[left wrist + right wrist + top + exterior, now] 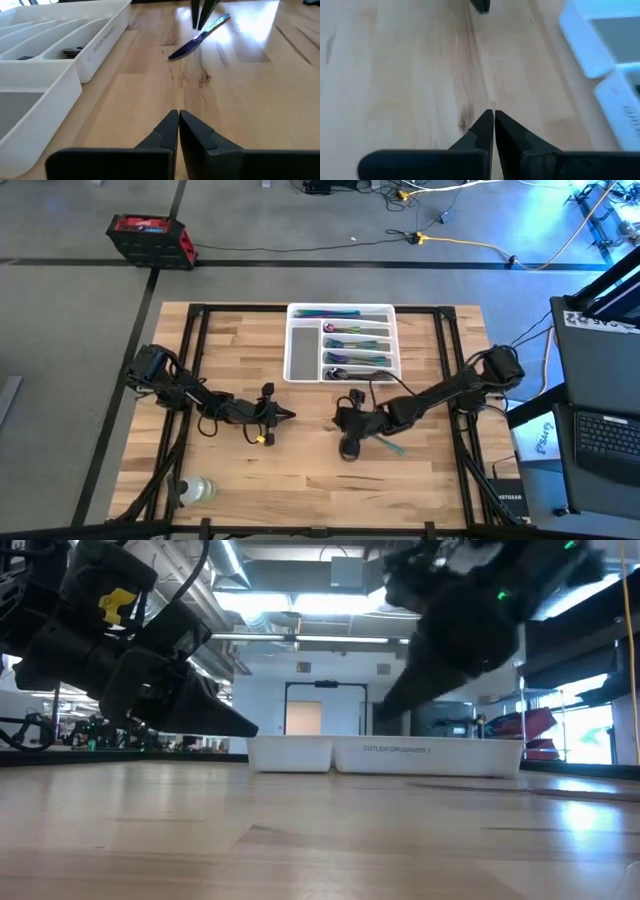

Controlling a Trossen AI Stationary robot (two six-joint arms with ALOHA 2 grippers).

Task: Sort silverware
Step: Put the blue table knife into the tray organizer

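The white tray (300, 355) stands at the far middle of the table, with iridescent silverware (355, 345) lying in its compartments. One blue-purple knife (199, 39) lies flat on the wood, also seen under my right arm as a teal sliver (392, 446). My left gripper (289, 416) is shut near the table's middle, its fingertips (178, 116) over bare wood. My right gripper (337, 420) faces it, shut with nothing between its fingers (493, 115), and shows as dark fingers (202, 12) in front of the knife.
A clear plastic bottle (196, 490) lies near the front left corner. Bare wood lies between the two grippers and in front of the tray (390, 755). Off the table stand a red and black box (150, 238) and a laptop (605, 438).
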